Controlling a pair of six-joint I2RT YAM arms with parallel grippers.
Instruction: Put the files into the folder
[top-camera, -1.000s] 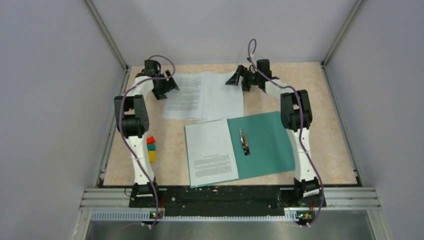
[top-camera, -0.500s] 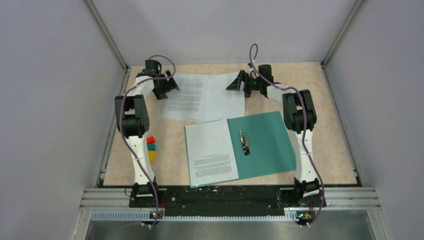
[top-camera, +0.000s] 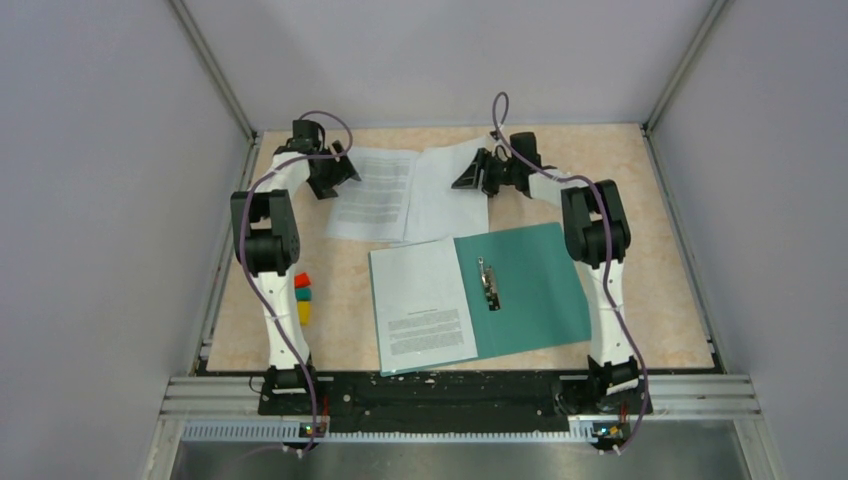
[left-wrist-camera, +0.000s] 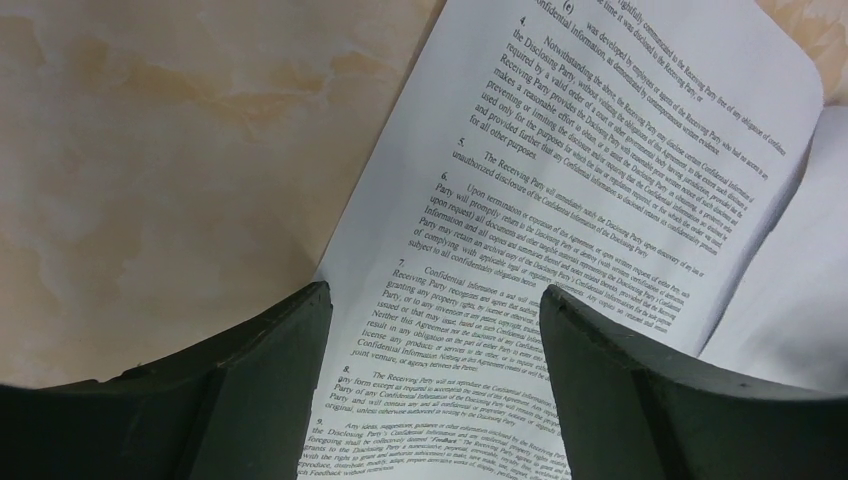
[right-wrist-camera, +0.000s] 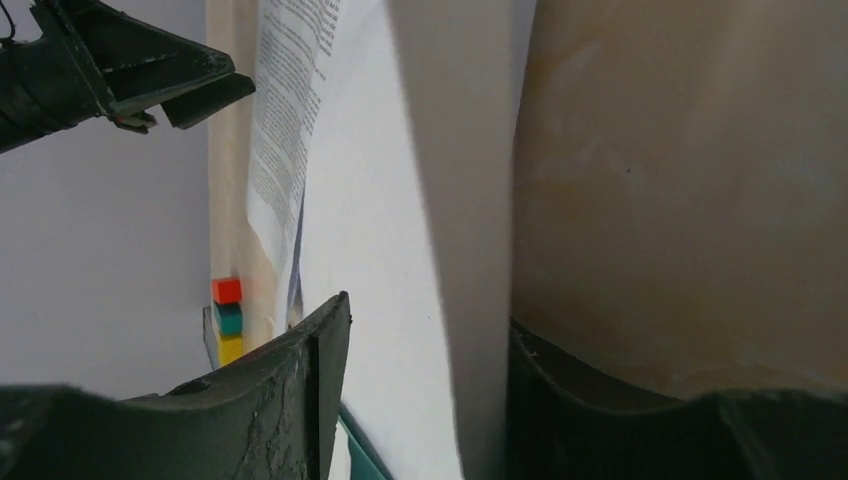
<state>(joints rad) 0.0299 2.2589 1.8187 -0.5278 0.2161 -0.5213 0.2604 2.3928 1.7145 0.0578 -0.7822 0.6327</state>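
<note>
straddling the files' (right-wrist-camera: 370, 200) lifted edge: right claw (right-wrist-camera: 428, 328) (jaws apart)

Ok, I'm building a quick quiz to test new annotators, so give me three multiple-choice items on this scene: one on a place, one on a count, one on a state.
1. Where do the loose sheets lie?
A. Beyond the folder, on the far part of the table
B. Hanging off the near edge
C. Rolled up in a corner

2. How many coloured blocks sit by the left arm?
A. One
B. Three
C. Five

3. How is the folder?
A. Shut
B. Standing upright
C. Open flat, a printed sheet on its left flap

Answers: A, the top view shows them past the folder's far edge; B, red, teal and yellow in a row; C, its metal fastener shows bare in the middle.
</note>
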